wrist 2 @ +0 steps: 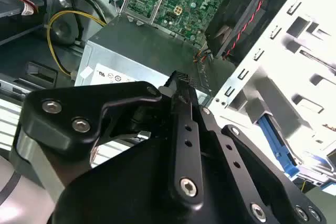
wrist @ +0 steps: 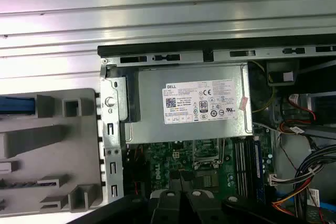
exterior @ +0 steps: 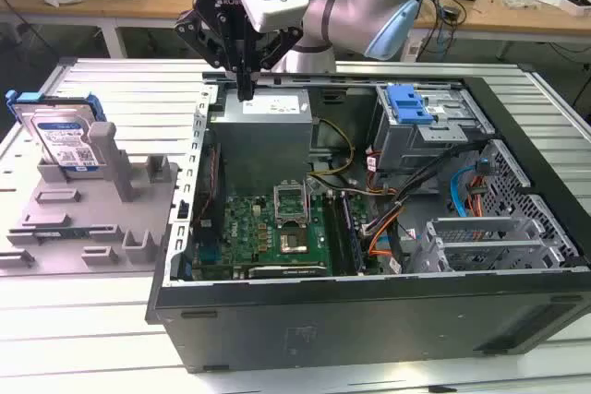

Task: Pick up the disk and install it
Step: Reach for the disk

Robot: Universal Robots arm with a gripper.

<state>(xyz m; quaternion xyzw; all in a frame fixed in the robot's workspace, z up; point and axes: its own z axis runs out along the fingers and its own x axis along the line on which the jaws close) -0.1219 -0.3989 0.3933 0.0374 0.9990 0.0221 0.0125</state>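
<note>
Exterior view, items listed from its left to its right.

1. Disk (exterior: 63, 140): stands upright in a slot of the grey fixture (exterior: 92, 219) on the table (exterior: 83, 339), blue carrier on top, label facing the camera. Nothing touches it.
2. End effector (exterior: 245, 89): hangs over the far left corner of the open computer case (exterior: 369, 320), well apart from the disk and just above the power supply (exterior: 268, 136). In the second wrist view its fingers (wrist 2: 181, 85) look drawn narrow with nothing between them, though the angle is steep, so this is likely rather than certain.
3. Motherboard (exterior: 268, 228): exposed, in front of the power supply.
4. Drive cage (exterior: 425, 126): carries a blue bracket on top; its interior is hard to make out.

Progress: the pick-up is not yet made, so both grasping and installing remain.
</note>
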